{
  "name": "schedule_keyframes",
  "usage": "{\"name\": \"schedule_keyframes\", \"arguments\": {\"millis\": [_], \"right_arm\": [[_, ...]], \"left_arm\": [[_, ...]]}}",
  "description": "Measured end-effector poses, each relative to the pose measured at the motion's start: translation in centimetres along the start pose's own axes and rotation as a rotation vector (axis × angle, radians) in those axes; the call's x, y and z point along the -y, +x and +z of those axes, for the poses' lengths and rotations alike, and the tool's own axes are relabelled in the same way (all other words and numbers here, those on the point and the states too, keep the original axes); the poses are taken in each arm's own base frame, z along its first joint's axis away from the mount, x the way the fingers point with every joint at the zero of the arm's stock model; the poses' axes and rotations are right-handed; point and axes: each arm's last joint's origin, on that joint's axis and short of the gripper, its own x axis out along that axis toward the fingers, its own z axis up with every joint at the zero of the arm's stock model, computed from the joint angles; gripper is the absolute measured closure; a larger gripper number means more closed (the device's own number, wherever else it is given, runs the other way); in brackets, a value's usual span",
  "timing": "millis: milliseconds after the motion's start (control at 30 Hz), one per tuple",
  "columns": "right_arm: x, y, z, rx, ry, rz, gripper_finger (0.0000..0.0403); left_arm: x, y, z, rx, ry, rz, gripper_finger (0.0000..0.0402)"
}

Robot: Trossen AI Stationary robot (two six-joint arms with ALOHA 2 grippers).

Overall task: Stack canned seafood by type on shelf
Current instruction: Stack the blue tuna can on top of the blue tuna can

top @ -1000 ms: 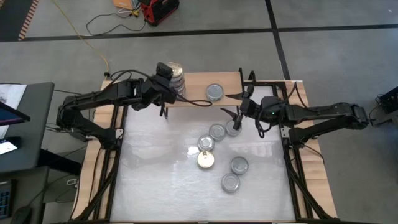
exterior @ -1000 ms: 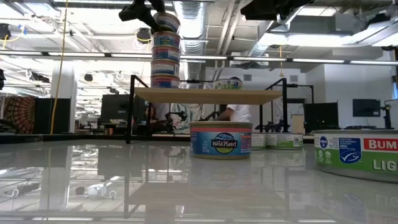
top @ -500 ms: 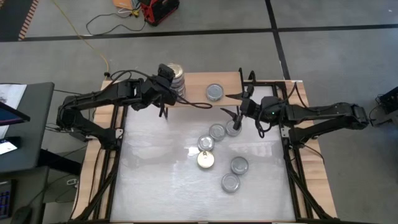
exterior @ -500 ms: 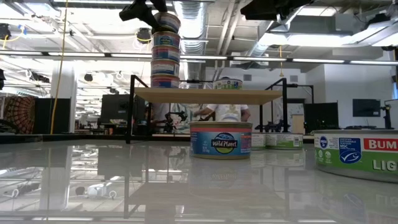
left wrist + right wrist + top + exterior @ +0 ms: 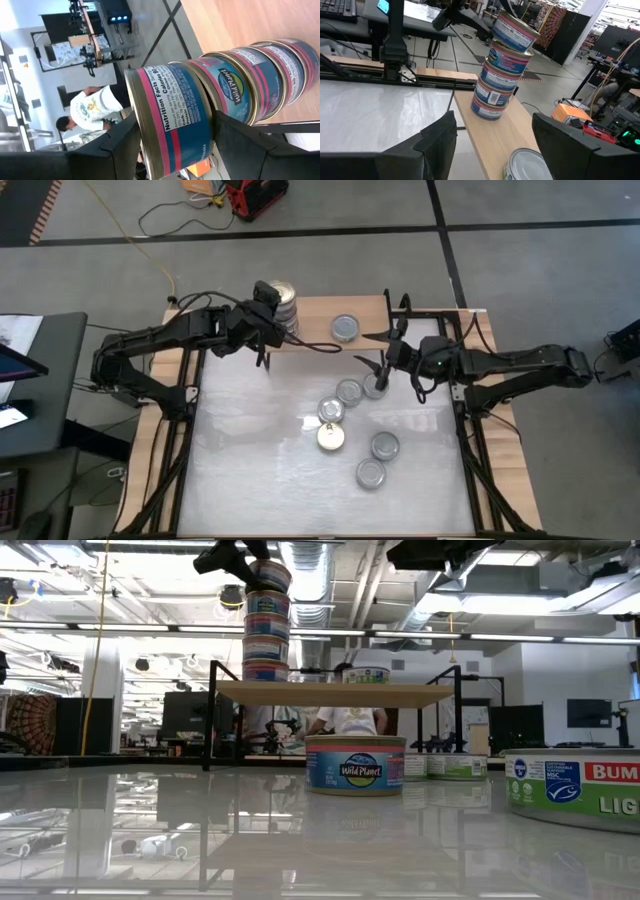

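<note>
Clearly our left fingers (image 5: 125, 145) clasp the top tin (image 5: 172, 117) by its slick rigid rim, while our right fingers (image 5: 440, 135) stand wide.

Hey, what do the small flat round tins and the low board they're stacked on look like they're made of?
The small flat round tins: probably metal, with shiny silver or gold lids that catch the light and glossy printed labels around the sides. The low board: seemingly light wood with a matt finish and pale grain, on thin black legs that are probably metal.
</note>
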Motion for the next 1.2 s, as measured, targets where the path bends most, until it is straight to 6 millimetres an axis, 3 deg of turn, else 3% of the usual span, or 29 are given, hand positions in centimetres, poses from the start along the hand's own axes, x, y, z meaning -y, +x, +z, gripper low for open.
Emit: {"name": "schedule_keyframes", "arguments": {"millis": [567, 833, 1200], "right_arm": [[0.04, 0.0, 0.13, 0.012, 0.005, -0.004, 0.0112], [0.03, 0.0, 0.1, 0.01, 0.004, -0.003, 0.0112], [0.04, 0.0, 0.12, 0.012, 0.005, -0.004, 0.0112]], "left_arm": [[-0.03, 0.22, -0.29, -0.024, 0.056, -0.002, 0.0171], [-0.07, 0.2, -0.58, -0.12, 0.062, 0.029, 0.0171], [0.73, 0.17, -0.9, -0.134, 0.129, -0.036, 0.0171]]}}
